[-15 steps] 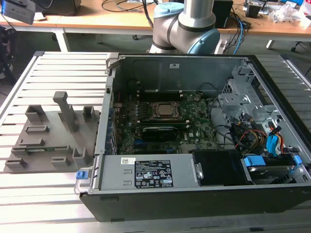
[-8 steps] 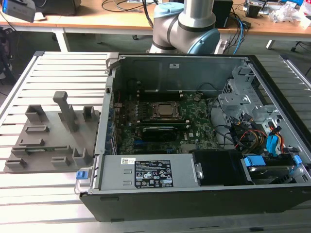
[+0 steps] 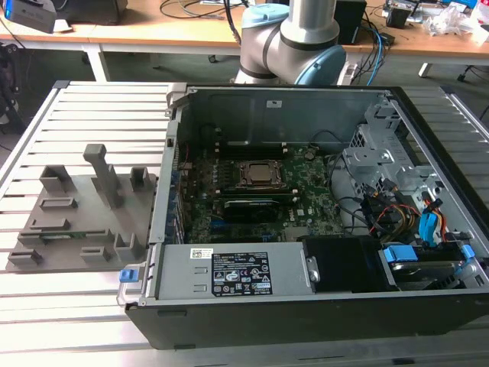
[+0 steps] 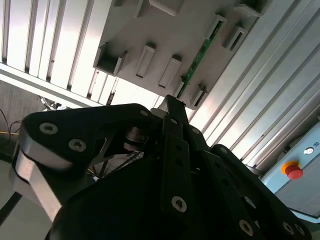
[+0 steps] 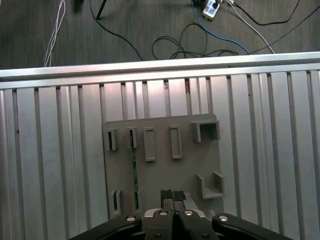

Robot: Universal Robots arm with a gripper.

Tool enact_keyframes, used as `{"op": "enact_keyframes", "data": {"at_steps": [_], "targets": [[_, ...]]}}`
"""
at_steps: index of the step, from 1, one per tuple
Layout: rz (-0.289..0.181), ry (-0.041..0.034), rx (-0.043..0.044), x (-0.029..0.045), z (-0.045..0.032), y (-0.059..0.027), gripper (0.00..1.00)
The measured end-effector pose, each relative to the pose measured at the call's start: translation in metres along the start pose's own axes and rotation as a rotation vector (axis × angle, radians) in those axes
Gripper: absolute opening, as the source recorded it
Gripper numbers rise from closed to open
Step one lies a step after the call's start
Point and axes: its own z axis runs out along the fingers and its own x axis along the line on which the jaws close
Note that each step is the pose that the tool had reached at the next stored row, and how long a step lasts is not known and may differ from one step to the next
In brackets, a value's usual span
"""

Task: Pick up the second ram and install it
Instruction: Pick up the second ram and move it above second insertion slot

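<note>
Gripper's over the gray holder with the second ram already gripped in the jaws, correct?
Not gripped. The second ram stands on edge in a slot of the gray holder, and the gripper hangs over the holder with its jaws closed on nothing, as the first wrist view shows.

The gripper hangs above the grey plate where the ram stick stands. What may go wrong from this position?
1. The gripper looks shut and sits beside the second ram, over bare grey plate; lowered like this, it would likely hit the plate rather than straddle the stick.
2. The ram stands on its thin edge in narrow holders; an off-centre grasp might tilt it or jam it there.
</note>
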Motion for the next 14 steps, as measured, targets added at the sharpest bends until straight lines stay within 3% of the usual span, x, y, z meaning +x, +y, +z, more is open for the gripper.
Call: {"op": "enact_keyframes", "data": {"at_steps": [6, 8, 9, 11, 13, 14], "targets": [[0.000, 0.0000, -0.0001, 0.0000, 0.0000, 0.0000, 0.11], [0.000, 0.0000, -0.0001, 0.0000, 0.0000, 0.0000, 0.17], [0.000, 0.0000, -0.0001, 0.0000, 0.0000, 0.0000, 0.30], [0.000, -0.0001, 0.0001, 0.0000, 0.0005, -0.0001, 0.30], [0.000, -0.0001, 0.0001, 0.0003, 0.0117, -0.0004, 0.30], [0.000, 0.0000, -0.0001, 0.0003, 0.0130, -0.0004, 0.30]]}}
